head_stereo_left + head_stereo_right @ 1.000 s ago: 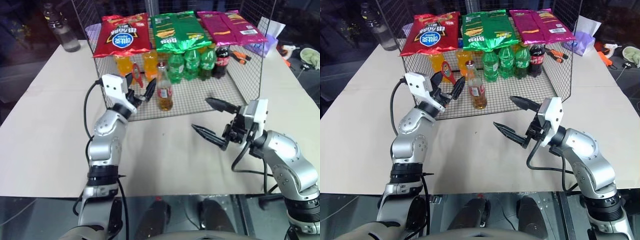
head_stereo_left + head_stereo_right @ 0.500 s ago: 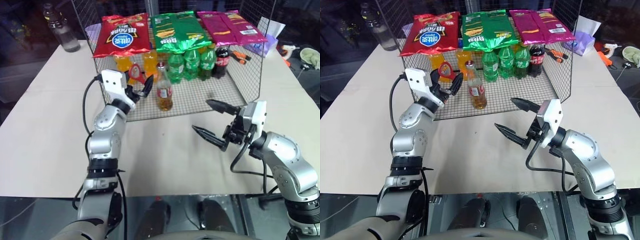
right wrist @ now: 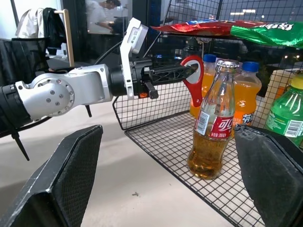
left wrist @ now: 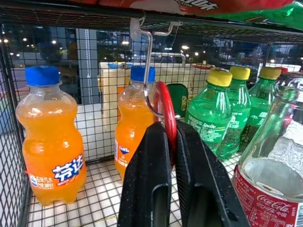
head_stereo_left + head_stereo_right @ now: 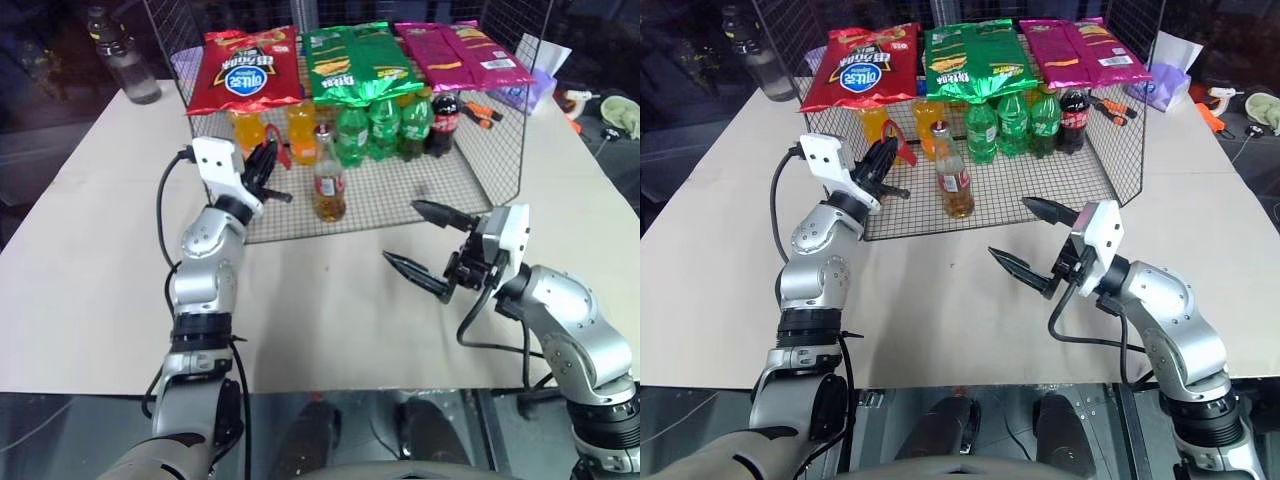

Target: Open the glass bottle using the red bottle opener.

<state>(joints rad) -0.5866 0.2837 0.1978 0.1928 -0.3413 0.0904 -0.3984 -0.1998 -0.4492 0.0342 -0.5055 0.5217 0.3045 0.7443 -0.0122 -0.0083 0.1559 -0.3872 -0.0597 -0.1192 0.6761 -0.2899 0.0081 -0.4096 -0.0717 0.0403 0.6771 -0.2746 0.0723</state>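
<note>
Red opener (image 4: 166, 113): hangs from a wire hook (image 4: 147, 52) under the rack's top shelf, just beside the bottle's neck, in front of the orange sodas (image 4: 51, 142).
Change: a second ago the left gripper (image 5: 268, 162) was spread wide short of the opener; now its fingers are clamped on the opener's ring head.
Left gripper: grasping the opener, reaching forward into the wire rack (image 5: 480, 175).
Right gripper (image 5: 428, 245): spread wide, empty, over the paper-covered table (image 5: 330, 310) in front of the rack, as before.
Bottle (image 5: 328, 178): upright on the rack's floor, neck up, cap on, amber liquid in its lower half.
Opener's axis: long axis near vertical, ring head up on the hook, handle down.
Left wrist view: shows both fingers pressed on the ring head and the hook through the ring.
Right wrist view: shows the opener from the side, apart from the bottle, ring level with the cap.
Eye views: show chip bags (image 5: 245, 68) on top and green sodas (image 5: 384, 125) behind.
</note>
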